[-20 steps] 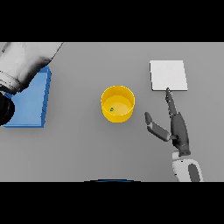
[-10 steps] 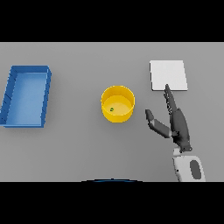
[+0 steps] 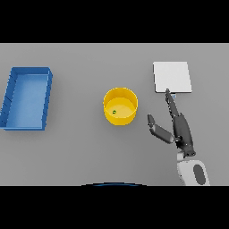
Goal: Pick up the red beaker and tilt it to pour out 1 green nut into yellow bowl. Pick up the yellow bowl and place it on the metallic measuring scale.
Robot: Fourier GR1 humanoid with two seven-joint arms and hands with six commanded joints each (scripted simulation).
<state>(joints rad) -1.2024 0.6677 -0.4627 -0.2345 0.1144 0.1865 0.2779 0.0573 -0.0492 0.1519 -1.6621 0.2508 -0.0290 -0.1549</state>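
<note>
I see plain grey table [image 3: 80, 156] filling whole view, matte surface, even flat light, soft faint shadows. No table edges, walls, floor or windows visible from here.

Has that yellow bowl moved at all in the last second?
No. The bowl sits at the same spot between the blue tray and the scale.

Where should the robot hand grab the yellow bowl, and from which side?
Probably the right-hand wall of the yellow bowl, approached from the right. It stands upright with its mouth open and the green nut inside, and the open right robot hand is already beside it, thumb pointing toward the bowl.
</note>
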